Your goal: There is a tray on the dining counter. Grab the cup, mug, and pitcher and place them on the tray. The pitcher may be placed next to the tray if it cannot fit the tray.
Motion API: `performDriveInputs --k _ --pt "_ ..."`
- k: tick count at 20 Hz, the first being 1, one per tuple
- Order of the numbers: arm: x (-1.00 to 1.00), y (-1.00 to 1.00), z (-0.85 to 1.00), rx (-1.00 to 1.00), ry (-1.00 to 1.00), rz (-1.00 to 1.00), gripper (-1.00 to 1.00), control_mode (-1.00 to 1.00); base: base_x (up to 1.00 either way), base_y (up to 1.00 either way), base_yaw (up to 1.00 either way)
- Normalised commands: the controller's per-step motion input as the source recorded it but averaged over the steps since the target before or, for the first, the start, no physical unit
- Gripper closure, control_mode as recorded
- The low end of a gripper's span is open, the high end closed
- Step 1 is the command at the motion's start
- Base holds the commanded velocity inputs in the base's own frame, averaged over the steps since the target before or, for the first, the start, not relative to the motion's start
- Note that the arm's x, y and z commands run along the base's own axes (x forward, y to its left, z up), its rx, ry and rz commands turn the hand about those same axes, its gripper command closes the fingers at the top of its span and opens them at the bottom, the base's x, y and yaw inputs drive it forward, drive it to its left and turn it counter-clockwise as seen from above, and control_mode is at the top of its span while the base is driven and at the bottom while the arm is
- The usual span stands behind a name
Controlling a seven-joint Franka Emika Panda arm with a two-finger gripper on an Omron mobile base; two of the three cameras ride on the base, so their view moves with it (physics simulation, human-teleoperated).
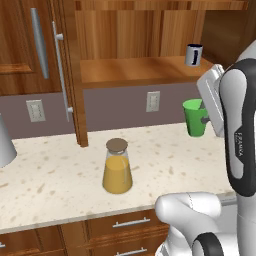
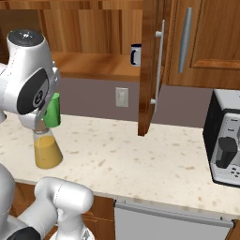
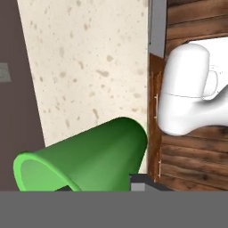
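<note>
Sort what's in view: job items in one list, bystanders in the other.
Job items: cup, held up off the counter at the pincer; pitcher, standing on the counter; mug, on the cabinet shelf.

Bystanders: coffee machine; wall outlets; open cabinet door.

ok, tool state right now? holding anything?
Tool: shut on the green cup, which is lifted off the counter.

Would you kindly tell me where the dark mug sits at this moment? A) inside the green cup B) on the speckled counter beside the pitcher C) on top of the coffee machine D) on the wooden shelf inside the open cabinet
D: the mug stands on the wooden shelf above the counter, while the pitcher sits below on the stone and the cup is lifted at the arm.
</note>
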Motion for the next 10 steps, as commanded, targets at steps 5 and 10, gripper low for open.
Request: performDriveInputs --k 5,10 --pt "0.0 0.0 0.0 0.0 0.0 0.0 1.0 1.0 -0.41 0.0 0.0" --pt "0.0 0.0 0.0 0.0 0.0 0.0 1.0 1.0 -0.72 0.0 0.0"
